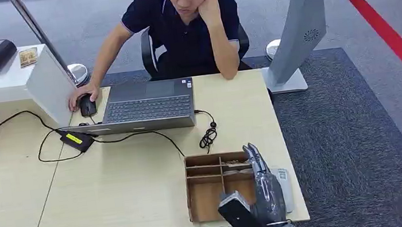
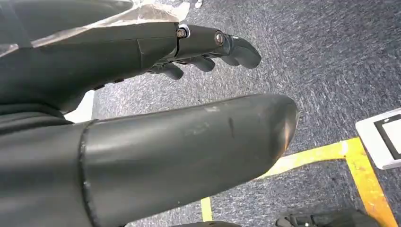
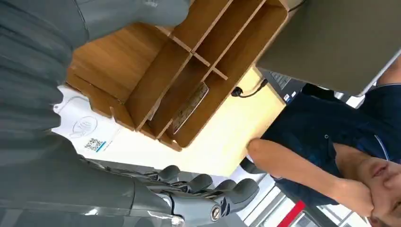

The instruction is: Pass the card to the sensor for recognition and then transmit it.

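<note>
Grey-blue carpet floor (image 1: pixel 364 145) all round, a red stripe (image 1: pixel 392 38) running across it at the far right, yellow tape lines (image 2: pixel 326 153) on it in my left wrist view. One pale wood table (image 1: pixel 109 188) made of two tops butted together. One person (image 1: pixel 188 28) in a dark polo sits at its far side, head partly cut off, one hand on a mouse (image 1: pixel 87 106), the other propping the chin. One grey kiosk stand (image 1: pixel 298 32), top cut off. One open laptop (image 1: pixel 148 105), cables (image 1: pixel 132 136) trailing from it with a black adapter (image 1: pixel 76 140). One white board (image 1: pixel 50 85) stands beside the laptop. One brown divided box (image 1: pixel 213 187) at the table's near right corner; cards stand on edge in its narrow compartments, print too small to read. A white sensor pad (image 1: pixel 284 187) just right of the box, mostly hidden by my arm; its logo and QR code show in the right wrist view. My right hand (image 1: pixel 261 178) hovers over the box's right edge, fingers straight and apart, holding nothing. My left hand (image 2: pixel 189 56) hangs over the carpet, fingers loosely extended, empty
</note>
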